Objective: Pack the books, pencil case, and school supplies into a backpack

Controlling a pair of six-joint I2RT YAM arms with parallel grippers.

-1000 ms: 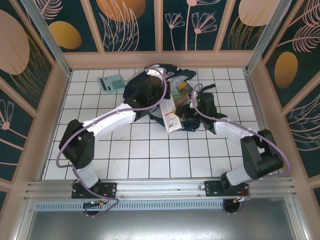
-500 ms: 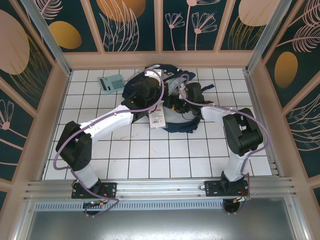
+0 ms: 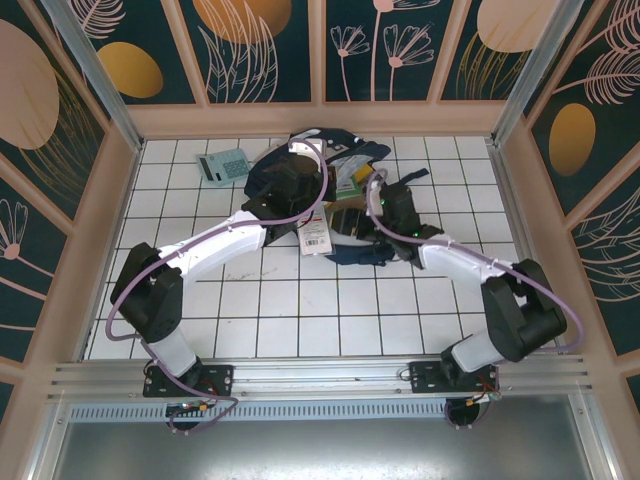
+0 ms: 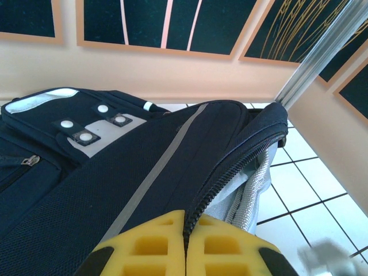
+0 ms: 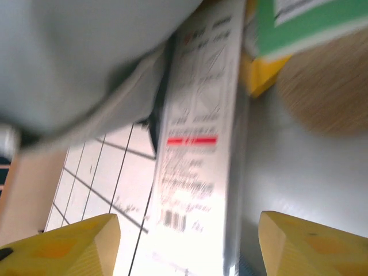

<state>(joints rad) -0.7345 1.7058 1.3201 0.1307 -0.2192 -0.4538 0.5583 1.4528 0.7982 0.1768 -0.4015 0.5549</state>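
At the near edge of the backpack (image 3: 262, 180), the right pincer (image 5: 184, 247) has its yellow fingers spread apart. The long white-and-red pack (image 5: 195, 144) sticks out of the backpack between them. Farther in, the left pincer (image 4: 185, 241) is pressed together on the backpack's zipper edge. Beyond, left of the backpack, the teal calculator (image 3: 225, 165) lies on the tiled tabletop (image 3: 300, 320).

This looks like a robotics lab test cell, not a lived-in room. A white-tiled tabletop (image 3: 300, 310) sits boxed in by aluminium posts (image 3: 88, 70) and a near rail (image 3: 320, 375). Two arms, left (image 3: 215, 245) and right (image 3: 470, 265), are bolted to that rail and trail purple cable (image 3: 115, 310). The printed leaf-pattern wall panels (image 3: 260, 50) read as a staged backdrop.
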